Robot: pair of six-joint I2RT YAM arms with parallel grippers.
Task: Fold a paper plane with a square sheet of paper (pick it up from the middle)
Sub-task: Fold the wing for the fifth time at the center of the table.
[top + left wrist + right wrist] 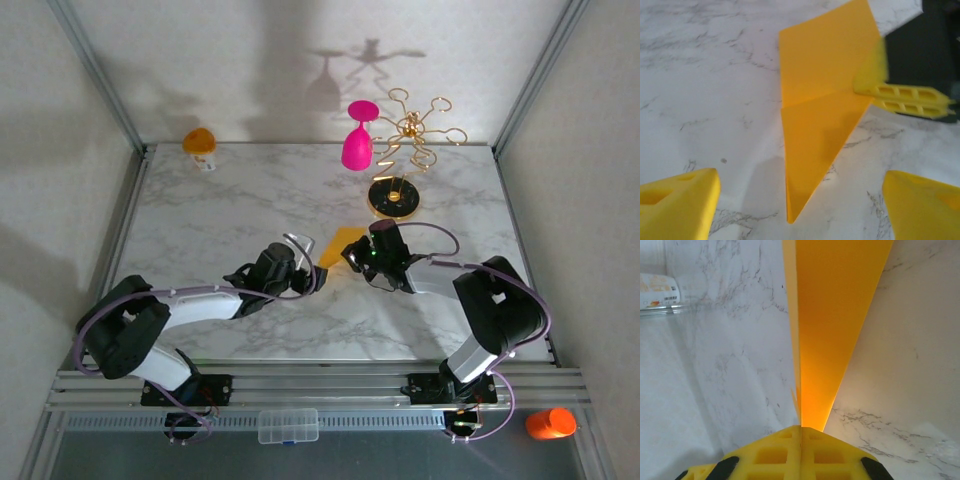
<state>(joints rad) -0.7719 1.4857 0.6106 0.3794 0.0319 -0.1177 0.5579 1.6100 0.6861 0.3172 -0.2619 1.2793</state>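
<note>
The paper (338,244) is found near the middle of the table (200,200), between the two arms. It is already partly folded. In the left wrist view a crease is seen running across it (820,100), and one end is drawn to a sharp tip pointing toward the camera. A soft shadow is cast beside that tip, but it cannot be told whether the tip rests on the marble.

One side edge is pinched by the right gripper (905,98), whose fingers are pressed fully together on it. From the right wrist the layers of the sheet are seen edge-on, running straight away from the right gripper (800,447).

The left gripper (800,200) is spread wide and nothing is held in it. Its fingers are set to either side of the tip and apart from it.

The sheet is judged to be very light and thin. It is likely limp across its open spans and a little stiffer along the crease. It can be dented or torn by a hard or twisting pinch (the tip most easily of all). The layers are likely to slide over each other, and over the smooth table, if only one of them is caught.

A second hold is best taken on the folded edge near the crease, with both layers squarely between the pads. The tip is better left alone.
</note>
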